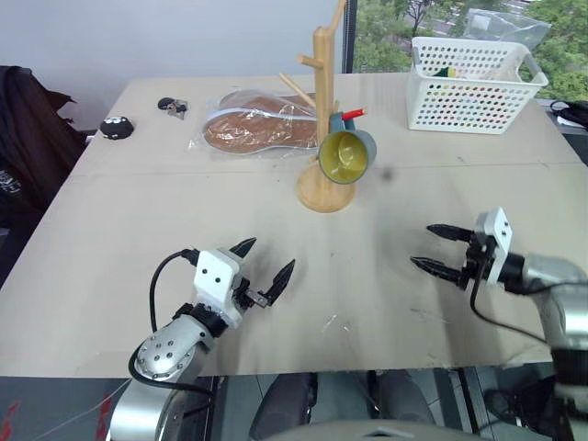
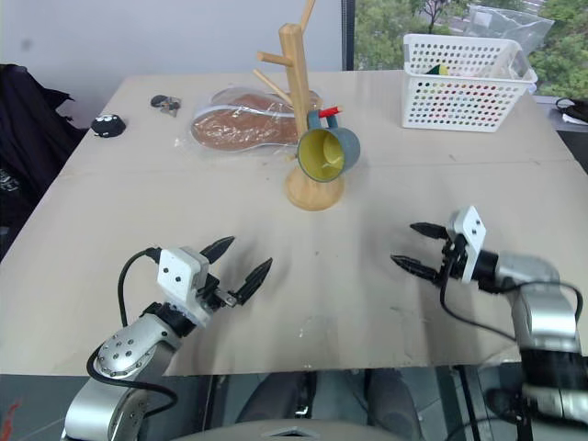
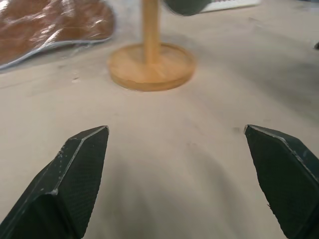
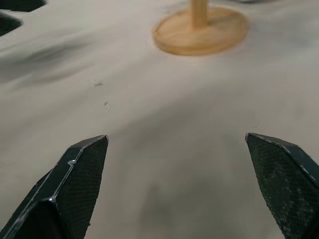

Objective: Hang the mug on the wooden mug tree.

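Mug (image 1: pixel 344 154): hangs on a peg of the wooden mug tree (image 1: pixel 323 110), ahead of and between both hands. Left hand (image 1: pixel 267 267) and right hand (image 1: pixel 439 249): fingers apart, empty, low over the counter (image 1: pixel 367 303).

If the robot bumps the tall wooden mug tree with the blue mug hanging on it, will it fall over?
Probably it would wobble, not fall. The light-wood mug tree stands on a wide round base, which likely steadies it. But it is tall, and the teal mug with the yellow inside hangs off one side, so a high bump might tip it that way.
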